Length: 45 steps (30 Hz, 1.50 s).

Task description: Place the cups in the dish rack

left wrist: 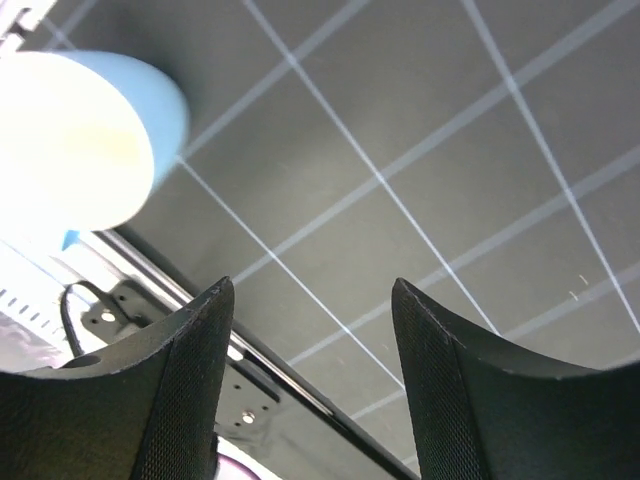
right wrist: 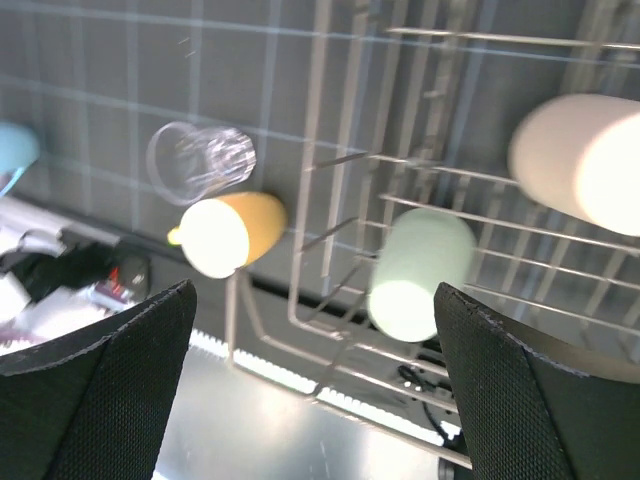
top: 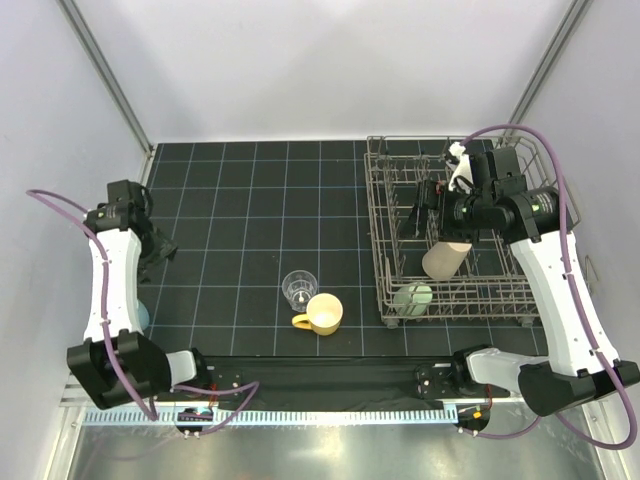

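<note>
The grey wire dish rack (top: 376, 215) stands at the right. A tan tumbler (top: 445, 257) and a pale green cup (top: 412, 298) lie inside it. On the mat sit a clear glass (top: 298, 288) and a yellow mug (top: 322, 314). A light blue cup (top: 143, 316) peeks out behind the left arm. My left gripper (top: 157, 247) hangs open over the mat, the light blue cup (left wrist: 90, 130) up and left of its fingers (left wrist: 190, 390). My right gripper (top: 422, 208) is open above the rack, nothing between its fingers (right wrist: 110, 380).
In the right wrist view the rack's wire (right wrist: 322, 120) runs between the yellow mug (right wrist: 232, 232) and the green cup (right wrist: 418, 270). The clear glass (right wrist: 200, 160) sits beside the mug, and the tan tumbler (right wrist: 585, 160) is at the upper right. White walls enclose the mat.
</note>
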### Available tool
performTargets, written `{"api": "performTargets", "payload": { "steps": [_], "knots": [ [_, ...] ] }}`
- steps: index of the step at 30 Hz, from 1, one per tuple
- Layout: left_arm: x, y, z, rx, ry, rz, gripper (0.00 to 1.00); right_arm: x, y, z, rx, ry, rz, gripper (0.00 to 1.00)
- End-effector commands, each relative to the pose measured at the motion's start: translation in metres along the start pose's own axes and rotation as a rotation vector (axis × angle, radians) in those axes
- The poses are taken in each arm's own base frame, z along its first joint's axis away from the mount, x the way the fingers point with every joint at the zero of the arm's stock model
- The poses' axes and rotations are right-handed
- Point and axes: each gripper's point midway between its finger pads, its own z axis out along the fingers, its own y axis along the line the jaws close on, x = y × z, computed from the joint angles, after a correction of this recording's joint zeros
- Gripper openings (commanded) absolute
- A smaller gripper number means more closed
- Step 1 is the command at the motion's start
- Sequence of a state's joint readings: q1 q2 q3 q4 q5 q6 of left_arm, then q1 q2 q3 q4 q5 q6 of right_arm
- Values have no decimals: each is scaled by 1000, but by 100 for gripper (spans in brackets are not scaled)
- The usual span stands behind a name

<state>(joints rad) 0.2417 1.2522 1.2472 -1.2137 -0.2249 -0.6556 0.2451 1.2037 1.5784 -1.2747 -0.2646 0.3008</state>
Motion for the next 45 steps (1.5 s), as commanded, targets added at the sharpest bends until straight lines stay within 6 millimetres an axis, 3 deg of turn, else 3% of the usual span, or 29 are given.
{"api": "performTargets", "payload": {
  "steps": [1,11,13,15,25,35,45],
  "knots": [
    [-19,20,17,-60,-30,-7,63,-7,31,-17,-159,-38,-71,100],
    [-43,53,33,-220,-50,21,53,4,37,-10,-173,3,-106,100],
    [-42,57,35,-238,-44,25,44,7,36,-9,-169,8,-113,100],
    [-35,60,39,-244,-32,36,41,8,35,-9,-160,7,-124,100],
    [-17,81,45,-322,-19,64,43,5,35,-6,-136,7,-156,100],
    [-18,90,63,-338,16,49,43,4,35,-4,-131,13,-158,100],
    [-11,80,92,-301,84,55,42,5,34,-3,-126,13,-154,100]
  ]
}}
